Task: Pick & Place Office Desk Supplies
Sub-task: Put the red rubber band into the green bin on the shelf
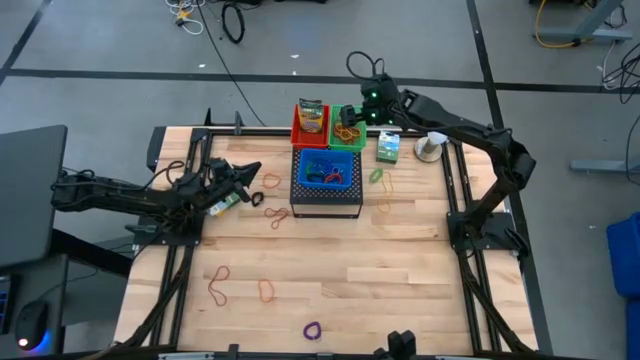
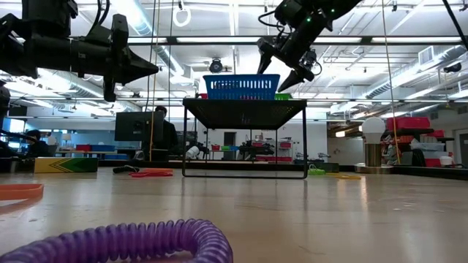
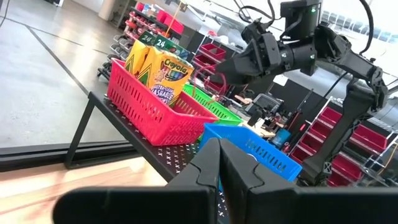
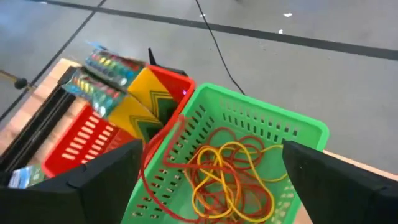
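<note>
Right wrist view: right claw (image 4: 205, 171) open wide, rubber bands (image 4: 233, 171) in green basket (image 4: 298, 127) directly below; left claw (image 3: 219, 163) closed, empty.

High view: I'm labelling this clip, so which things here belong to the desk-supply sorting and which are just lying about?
Belong:
rubber bands in the green basket
loose bands on the table
purple loop
green-white box
crayon boxes in the red basket
blue basket

Lying about:
white ball on a stand
floor cables
</note>
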Robot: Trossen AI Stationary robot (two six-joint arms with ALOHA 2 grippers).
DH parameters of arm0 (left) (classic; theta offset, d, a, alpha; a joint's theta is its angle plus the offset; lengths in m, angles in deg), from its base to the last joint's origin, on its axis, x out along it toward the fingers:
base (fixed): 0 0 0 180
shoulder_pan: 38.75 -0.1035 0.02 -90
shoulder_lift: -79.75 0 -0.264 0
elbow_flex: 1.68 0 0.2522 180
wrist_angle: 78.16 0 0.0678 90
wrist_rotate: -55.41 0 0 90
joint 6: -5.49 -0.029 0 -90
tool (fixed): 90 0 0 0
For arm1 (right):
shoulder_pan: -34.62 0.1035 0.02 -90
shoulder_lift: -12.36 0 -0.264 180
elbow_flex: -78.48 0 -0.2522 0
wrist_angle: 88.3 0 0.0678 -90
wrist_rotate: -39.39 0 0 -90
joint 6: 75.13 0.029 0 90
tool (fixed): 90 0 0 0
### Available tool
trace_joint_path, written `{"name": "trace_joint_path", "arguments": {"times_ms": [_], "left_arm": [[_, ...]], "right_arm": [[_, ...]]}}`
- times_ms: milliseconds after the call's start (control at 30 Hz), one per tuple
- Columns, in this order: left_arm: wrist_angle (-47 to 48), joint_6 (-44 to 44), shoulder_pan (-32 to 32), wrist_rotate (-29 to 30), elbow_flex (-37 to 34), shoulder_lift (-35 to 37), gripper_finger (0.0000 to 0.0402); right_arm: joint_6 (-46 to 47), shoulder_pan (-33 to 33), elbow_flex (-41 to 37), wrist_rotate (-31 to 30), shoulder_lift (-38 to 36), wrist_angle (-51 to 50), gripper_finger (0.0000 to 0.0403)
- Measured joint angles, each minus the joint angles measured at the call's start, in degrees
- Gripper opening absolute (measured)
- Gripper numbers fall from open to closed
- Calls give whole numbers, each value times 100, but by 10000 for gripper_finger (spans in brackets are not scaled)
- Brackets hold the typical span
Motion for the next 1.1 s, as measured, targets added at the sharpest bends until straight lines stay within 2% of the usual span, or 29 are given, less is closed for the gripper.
{"name": "trace_joint_path", "arguments": {"times_ms": [67, 300, 433, 600, 800, 933, 1100], "left_arm": [[6, 0, 0, 0, 0, 0, 9], [47, 51, 0, 0, 0, 0, 9], [78, 68, 0, 0, 0, 0, 9], [92, 70, 0, 0, 0, 0, 9], [183, 73, 0, 0, 0, 0, 9], [298, 226, 0, -2, 4, 2, 8], [835, 195, 0, -457, 255, 2, 5]], "right_arm": [[181, -1, -2, 27, -47, -4, 394], [776, -222, -2, 818, -381, -192, 397], [754, -377, 5, 723, -429, -633, 399], [606, -589, -12, 613, -138, -1341, 399], [-68, -579, -8, 570, -163, -1243, 394], [-718, -453, -8, 666, -529, -1288, 359], [-1373, 81, -602, 325, -1284, -892, 266]]}}
